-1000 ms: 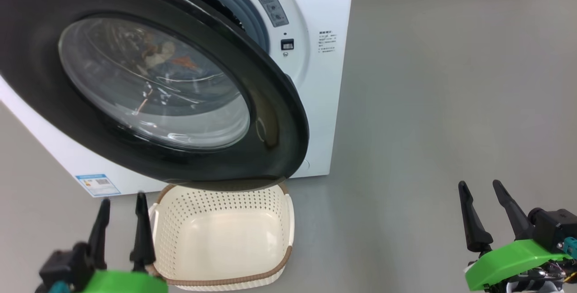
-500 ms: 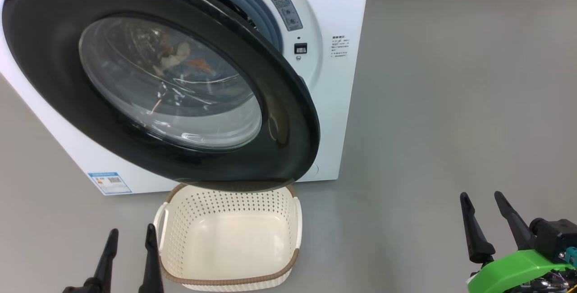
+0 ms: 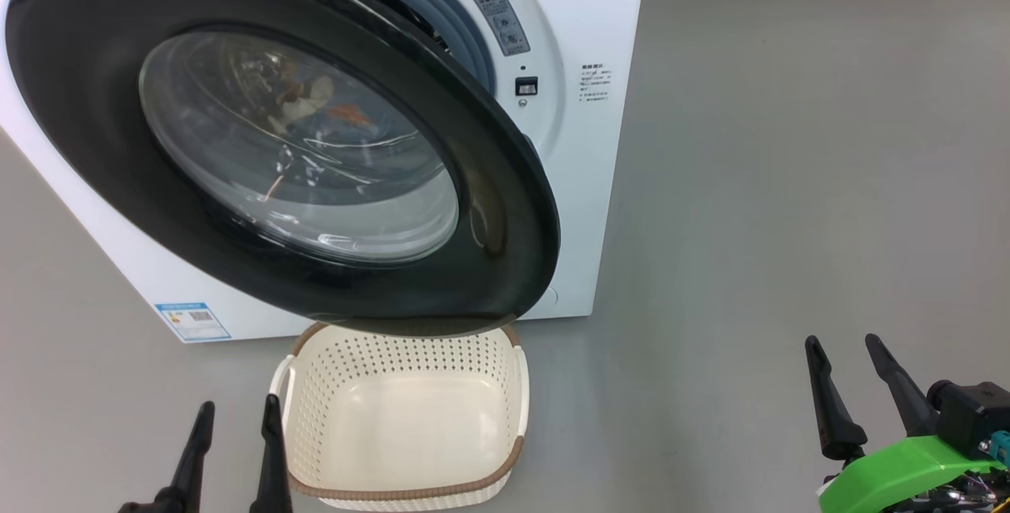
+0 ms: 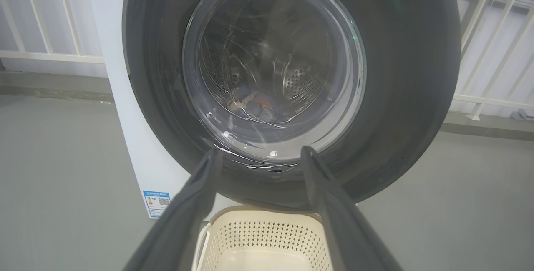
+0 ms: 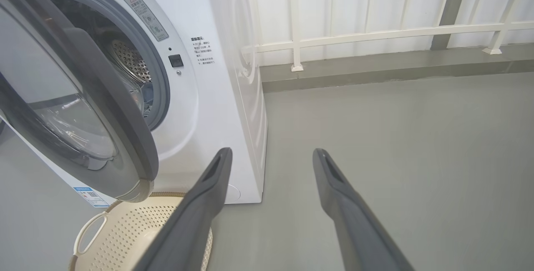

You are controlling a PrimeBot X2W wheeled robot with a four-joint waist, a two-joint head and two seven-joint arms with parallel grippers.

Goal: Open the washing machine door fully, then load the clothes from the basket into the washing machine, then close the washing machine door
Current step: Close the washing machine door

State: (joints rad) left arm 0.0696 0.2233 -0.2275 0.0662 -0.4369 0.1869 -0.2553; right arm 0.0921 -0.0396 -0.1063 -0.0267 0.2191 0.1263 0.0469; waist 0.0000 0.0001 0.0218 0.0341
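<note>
— Although the washing machine door (image 3: 276, 142) hangs out from the washing machine (image 3: 588, 181), how far off the latch is it?

— Partly open. Its right edge stands clear of the washing machine's white front. The grey-blue rubber ring (image 3: 446, 20) shows in that gap, and the right wrist view catches the perforated drum (image 5: 127, 58) behind it.

— Where are the clothes?

— The clothes (image 4: 254, 105) lie inside the washing machine, low in the drum, seen through the door's glass bowl. Reflections smear the glass, so I can only say it seems to be a blue bundle with orange and pale patches.

— And the basket?

— The basket (image 3: 398, 491) sits on the grey floor (image 3: 789, 181) right in front of the washing machine. Its far rim is tucked under the door's lower edge and its pale bottom is bare.

— What about the claws?

— The left gripper (image 3: 239, 404) is in front of the washing machine, just beside the basket's left wall, with its two dark fingers apart and holding nothing. The right gripper (image 3: 841, 339) is well off to the washing machine's right, over bare floor, with its fingers likewise spread and gripping nothing.

— Anything around the machine?

— A blue label sticker (image 3: 193, 321) sits at the lower left of the washing machine's front. A white railing (image 5: 354, 35) runs behind the washing machine.
</note>
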